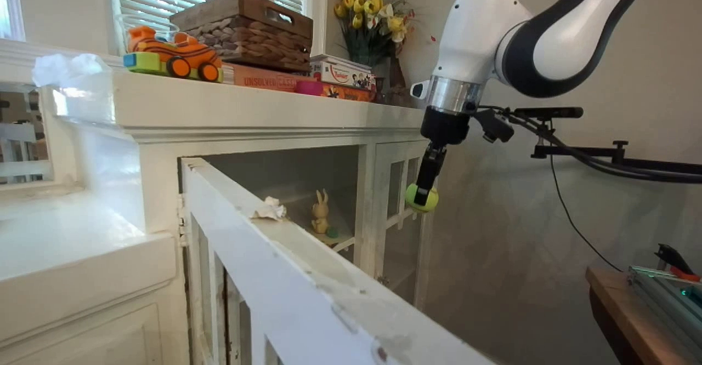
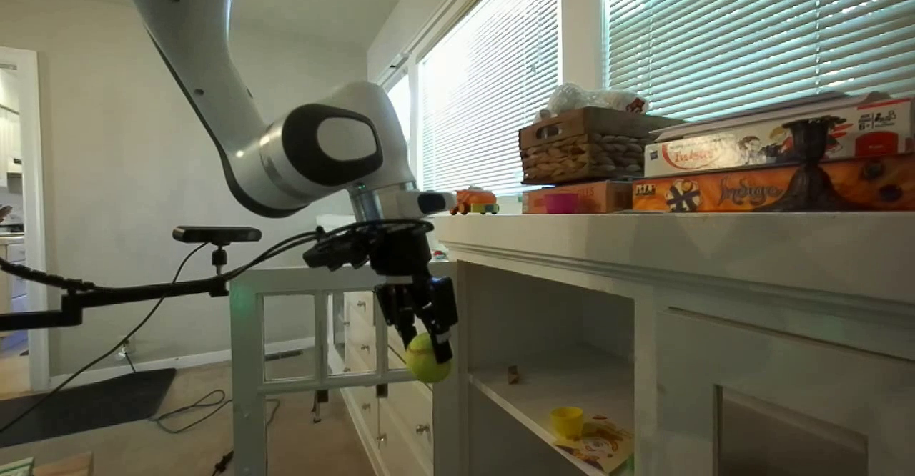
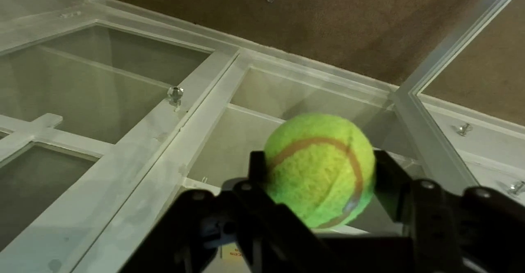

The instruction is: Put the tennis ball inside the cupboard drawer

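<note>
Carrying the tennis ball (image 3: 320, 207) in without a knock is, I judge, the step in hand. In the wrist view the Robotiq gripper (image 3: 320, 170) is spread only to the ball's width, its black fingers (image 3: 257, 168) pinching it from opposite sides. The clear glass knob (image 3: 175, 94) on the closed glazed door (image 3: 127, 162) shows plainly here, so steer wide of it.

In an exterior view, the ball hangs outside the open cabinet compartment (image 1: 307, 170), in line with the closed glazed door; best bring it sideways to the mouth before pushing inward. Only here appear the rabbit figurine (image 1: 320, 211) inside and a crumpled white scrap (image 1: 270, 209) on the top edge of the swung-out door (image 1: 247, 255).

In an exterior view, a yellow cup (image 2: 567, 422), seen nowhere else, stands on the shelf (image 2: 532, 394) near a printed booklet (image 2: 604, 447). The ball looks near shelf height; I cannot tell whether it clears the edge, so lift a little, enter away from the cup, lower until it rests, then part the fingers slowly, as it may roll.
</note>
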Tool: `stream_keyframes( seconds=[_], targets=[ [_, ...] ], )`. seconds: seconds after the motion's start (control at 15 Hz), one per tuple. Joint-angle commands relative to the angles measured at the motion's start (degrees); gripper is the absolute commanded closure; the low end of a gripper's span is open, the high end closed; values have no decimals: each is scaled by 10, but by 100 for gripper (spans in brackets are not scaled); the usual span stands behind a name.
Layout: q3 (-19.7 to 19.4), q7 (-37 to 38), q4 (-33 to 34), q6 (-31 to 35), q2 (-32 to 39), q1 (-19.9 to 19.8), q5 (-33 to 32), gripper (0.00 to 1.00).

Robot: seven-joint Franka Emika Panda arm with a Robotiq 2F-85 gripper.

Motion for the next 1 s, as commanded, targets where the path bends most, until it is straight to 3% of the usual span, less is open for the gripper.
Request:
stream_keyframes(
  seconds=[0.0,0.33,0.93],
  targets=[
    [-7,97,35,50,68,-21,-111,59],
    [-29,188,88,53,117,-11,-188,59],
    [-28,215,122,56,145,-2,-180,59]
  ],
)
